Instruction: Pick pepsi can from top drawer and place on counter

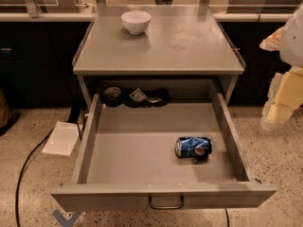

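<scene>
Camera view, the only one; all places are given from the top drawer (118, 196).

- The top drawer is seen open, with its grey floor exposed. A curved pull handle (165, 203) is fixed at the middle of its front panel.
- The pepsi can (193, 147) is found inside the drawer, lying on its side on the floor, right of centre and nearer the front panel than the back. Blue dented sides are noted, with a silver end turned left. It is close to the drawer's right wall but apart from it.
- At the drawer's back edge, under the overhang, a dark ring-shaped item (112, 95) and other dark clutter are seen; what they are cannot be made out.
- The counter (189, 46) is set directly above and behind the drawer. A white bowl (136, 21) is placed upright near its back, slightly left of centre.
- The gripper (282, 96) is seen as pale yellowish blocks at the frame edge, outside the drawer to the right and above its right wall, well apart from the can. Nothing is seen held; it is set fully open.
- Left of the drawer, a white sheet (61, 137) and a black cable (26, 167) are laid on the speckled floor.
</scene>
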`<state>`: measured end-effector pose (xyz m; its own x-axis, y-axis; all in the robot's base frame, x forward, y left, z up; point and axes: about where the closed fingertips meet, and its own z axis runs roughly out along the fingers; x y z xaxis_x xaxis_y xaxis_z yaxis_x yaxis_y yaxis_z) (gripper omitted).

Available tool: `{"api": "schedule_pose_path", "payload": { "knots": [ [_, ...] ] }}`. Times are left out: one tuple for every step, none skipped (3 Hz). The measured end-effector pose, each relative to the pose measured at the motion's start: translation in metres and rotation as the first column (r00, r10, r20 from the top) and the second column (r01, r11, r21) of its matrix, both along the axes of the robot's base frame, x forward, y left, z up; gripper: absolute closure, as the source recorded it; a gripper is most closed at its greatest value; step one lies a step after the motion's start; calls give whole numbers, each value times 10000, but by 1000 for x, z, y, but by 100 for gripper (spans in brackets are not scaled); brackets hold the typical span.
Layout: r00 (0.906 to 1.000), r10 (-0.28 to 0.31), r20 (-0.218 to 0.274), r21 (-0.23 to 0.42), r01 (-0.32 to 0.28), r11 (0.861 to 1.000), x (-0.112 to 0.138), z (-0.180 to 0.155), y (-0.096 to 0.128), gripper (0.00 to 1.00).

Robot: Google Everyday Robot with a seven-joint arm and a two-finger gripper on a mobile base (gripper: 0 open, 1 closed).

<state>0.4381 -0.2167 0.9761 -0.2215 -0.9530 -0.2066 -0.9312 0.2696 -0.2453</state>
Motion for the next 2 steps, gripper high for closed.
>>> {"api": "schedule_pose_path", "payload": {
  "knots": [
    [10000, 0, 0, 0, 0, 10000, 0, 0, 0, 0],
    [10000, 4, 81, 168, -5, 9999, 4, -7, 1, 0]
  ]
}}
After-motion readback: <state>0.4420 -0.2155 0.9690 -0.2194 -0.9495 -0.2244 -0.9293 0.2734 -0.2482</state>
